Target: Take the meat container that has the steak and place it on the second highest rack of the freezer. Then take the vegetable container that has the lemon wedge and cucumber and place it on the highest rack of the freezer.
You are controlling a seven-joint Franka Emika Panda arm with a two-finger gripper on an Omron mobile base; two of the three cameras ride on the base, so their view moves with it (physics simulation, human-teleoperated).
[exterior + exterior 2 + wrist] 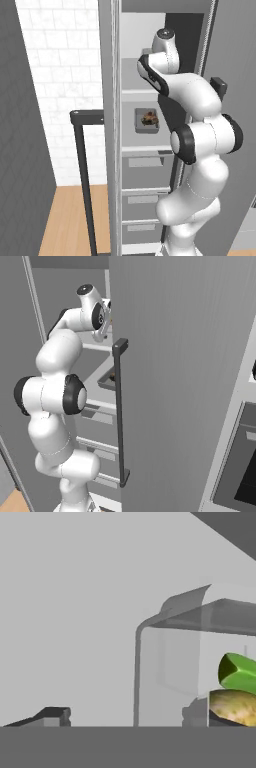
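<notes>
The freezer [210,30] stands open. The meat container [147,120] with the reddish-brown steak [149,118] rests on the second highest rack [131,137]; its edge also shows past the door [107,379]. My arm reaches up to the highest rack [131,76]. In the hand view, the translucent grey vegetable container [167,662] is close up, holding the green cucumber [241,672] and the yellow lemon wedge [232,706]. My gripper [122,716] is open; one fingertip [54,715] is left of the container's wall, and the other shows dimly through it.
The open freezer door [180,381] with its long dark bar handle [120,411] stands left of the arm. Drawers [142,172] sit below the racks. A white tiled wall [60,75] and wooden floor [70,220] lie to the left, and an oven front [240,466] to the right.
</notes>
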